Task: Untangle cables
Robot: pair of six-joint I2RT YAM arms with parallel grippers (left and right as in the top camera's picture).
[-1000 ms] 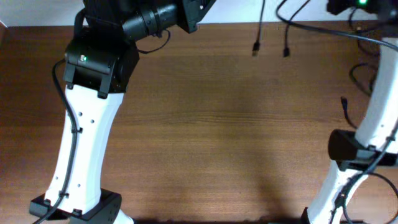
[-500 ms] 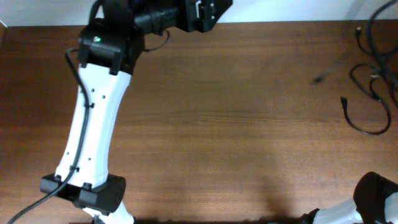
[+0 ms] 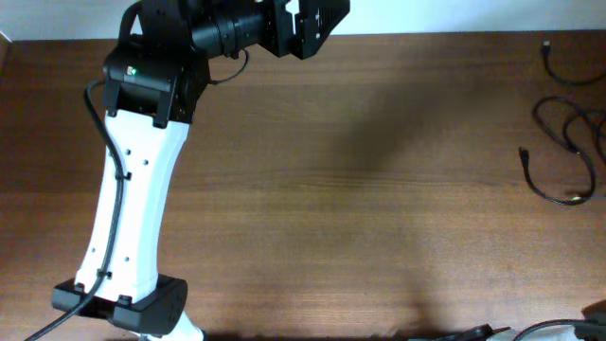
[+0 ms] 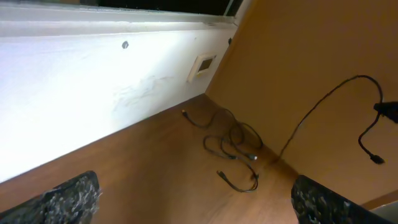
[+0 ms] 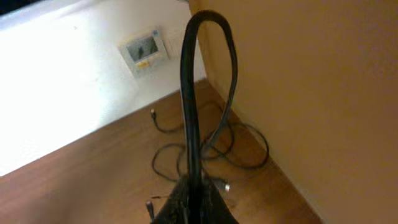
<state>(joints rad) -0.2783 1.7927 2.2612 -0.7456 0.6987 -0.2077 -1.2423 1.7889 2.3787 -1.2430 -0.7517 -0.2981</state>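
Several thin black cables (image 3: 564, 142) lie in loose overlapping loops at the table's far right edge, small plug ends showing; the left wrist view shows the cables (image 4: 233, 146) far ahead. My left gripper (image 4: 196, 202) is open wide with nothing between its fingers (image 4: 68, 199), held high near the table's back edge. My right gripper (image 5: 191, 186) is shut on a black cable (image 5: 186, 93) that rises from its fingers, arches over and drops to the pile of cables (image 5: 211, 149) below. In the left wrist view that cable (image 4: 323, 106) hangs at the right.
The left arm's white link (image 3: 133, 208) stretches over the left part of the wooden table (image 3: 360, 208). Only a bit of the right arm (image 3: 592, 317) shows at the bottom right corner. A white wall with a wall plate (image 5: 144, 48) and a tan panel (image 5: 311, 93) stand behind the cables.
My left gripper has opened and let go. The cable that hung at the back has swung away to the right, still held by my right gripper. The right arm has pulled back almost out of the overhead view.
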